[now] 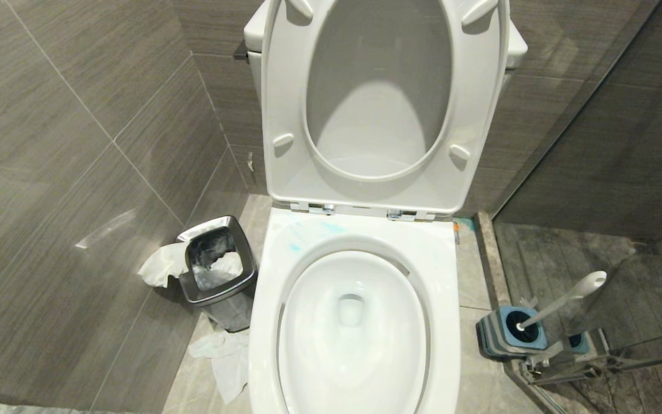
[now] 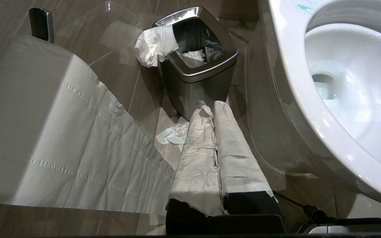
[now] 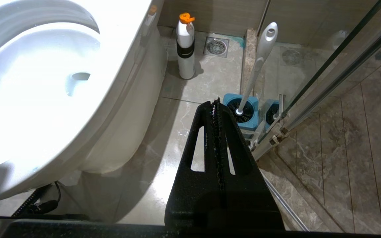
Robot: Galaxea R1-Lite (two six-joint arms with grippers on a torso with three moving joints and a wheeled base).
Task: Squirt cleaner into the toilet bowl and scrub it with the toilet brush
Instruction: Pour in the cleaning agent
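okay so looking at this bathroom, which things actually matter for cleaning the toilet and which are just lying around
For the job:
toilet bowl
toilet brush, standing in its blue holder
white bottle with orange cap, possibly the cleaner
blue smears on the rim

Lying about:
steel bin
crumpled tissue on the floor
toilet paper roll
floor drain

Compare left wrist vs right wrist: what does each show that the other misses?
Left wrist only: steel bin with tissue over its rim, toilet paper roll, paper-wrapped left pincer, shut and empty.
Right wrist only: toilet brush standing in its blue holder, white bottle with orange cap, floor drain, glass door, black right pincer, shut and empty.
Both: the toilet bowl, with blue cleaner smears on its rim.
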